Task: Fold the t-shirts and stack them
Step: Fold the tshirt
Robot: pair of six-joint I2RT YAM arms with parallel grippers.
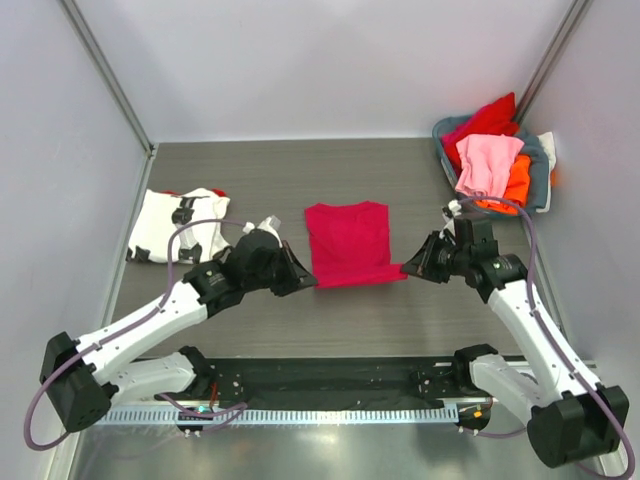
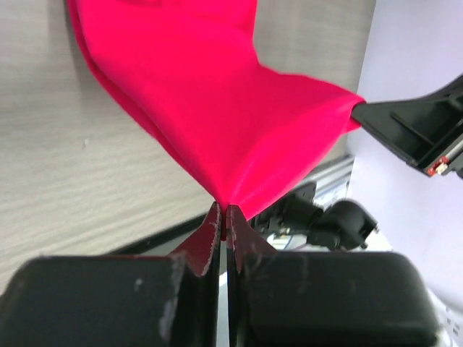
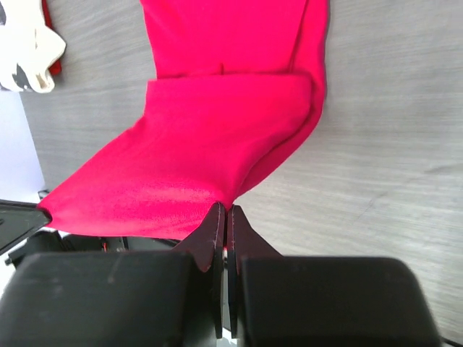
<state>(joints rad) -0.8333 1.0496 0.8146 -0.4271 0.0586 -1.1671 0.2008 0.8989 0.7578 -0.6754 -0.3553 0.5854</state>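
**Crimson tee pinched at both near corners**

The plain crimson-magenta cloth t-shirt (image 1: 347,243) is seen mid-table on the dark wood-grain table (image 1: 400,170). It is partly folded, w/ the far part flat and the near edge lifted. Its near-left corner is pinched by the left gripper (image 2: 224,217), jaws closed tight on the cloth w/ hardly any gap. The near-right corner is clamped likewise by the right gripper (image 3: 223,217). The cloth is drawn btwn the two. A white cloth t-shirt w/ black markings (image 1: 180,225) is laid flat at left, well apart. Red (image 1: 485,120), pink (image 1: 488,165) and orange tees (image 1: 517,185) are piled in the grey-blue basket (image 1: 540,170), far-right corner.
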